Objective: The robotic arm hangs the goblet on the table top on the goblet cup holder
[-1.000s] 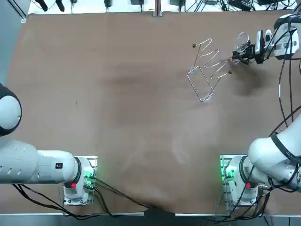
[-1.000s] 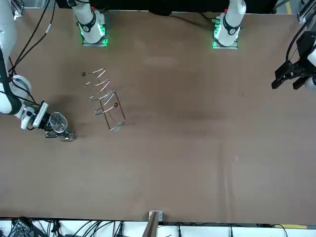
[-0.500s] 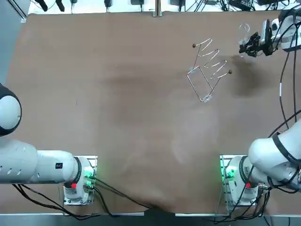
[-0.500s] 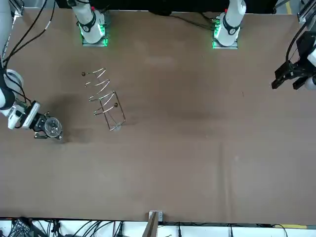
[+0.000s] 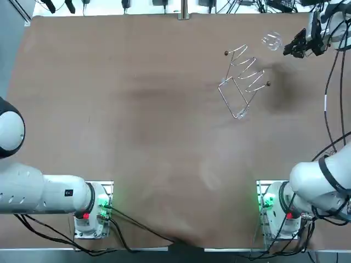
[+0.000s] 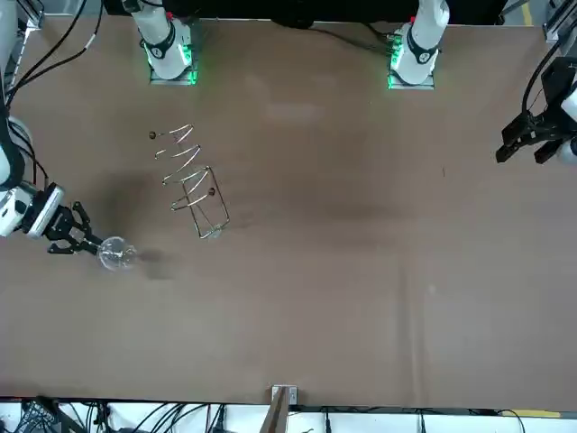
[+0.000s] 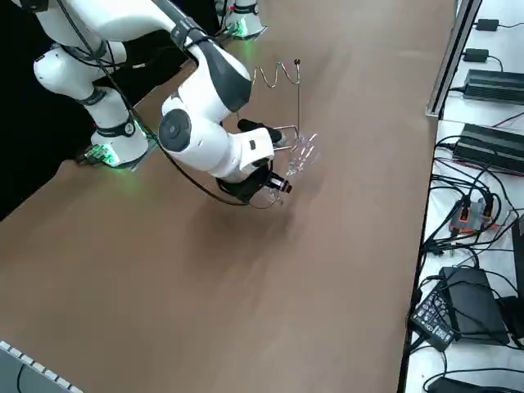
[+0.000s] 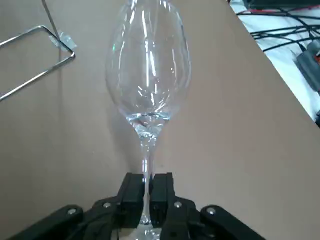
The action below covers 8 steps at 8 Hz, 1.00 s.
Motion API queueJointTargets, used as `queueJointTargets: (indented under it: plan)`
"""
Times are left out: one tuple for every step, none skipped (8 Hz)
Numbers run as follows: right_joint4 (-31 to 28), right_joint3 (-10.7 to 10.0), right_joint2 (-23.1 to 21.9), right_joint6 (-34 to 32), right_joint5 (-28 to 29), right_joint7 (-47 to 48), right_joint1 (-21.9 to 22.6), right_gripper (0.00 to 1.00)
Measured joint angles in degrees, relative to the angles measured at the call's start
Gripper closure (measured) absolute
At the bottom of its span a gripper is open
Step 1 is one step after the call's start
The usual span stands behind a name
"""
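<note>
Presently: one goblet held in the right gripper, one wire holder standing on the table.
Read across from overhead. Item one, brown table (image 5: 137,109). Item two, wire goblet holder (image 5: 248,73), standing on the table's far right part, its zigzag hooks uppermost. Item three, clear goblet (image 5: 271,40), just beyond the holder and to its right, not touching it, carried tilted above the tabletop with its bowl pointing away from the gripper and its shadow lying apart on the table. Item four, right gripper (image 5: 288,49), near the table's far right corner, fingers (image 8: 131,192) clamped on the goblet's stem, low down by the foot.
</note>
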Motion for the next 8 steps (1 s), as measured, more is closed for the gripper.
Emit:
queueJointTargets:
  plan:
    - [-0.1,-0.1,-0.1,0.4,-0.8,0.9,-0.1,0.89]
    - [-0.2,-0.1,-0.1,0.5,-1.0,1.0,-0.2,0.89]
    - [-0.2,-0.2,-0.1,0.6,-1.0,1.5,-0.3,0.89]
    - [-0.2,-0.2,-0.2,0.7,-1.0,3.0,-0.3,0.89]
    - [-0.3,-0.2,-0.6,0.8,-1.5,6.2,-0.2,0.89]
    - [-0.3,-0.3,-1.2,1.2,-3.4,10.8,0.0,0.89]
    - [-0.4,-0.2,-2.0,1.7,-6.6,17.1,0.5,0.89]
    - [-0.4,-0.2,-2.9,1.7,-10.5,24.4,1.1,0.89]
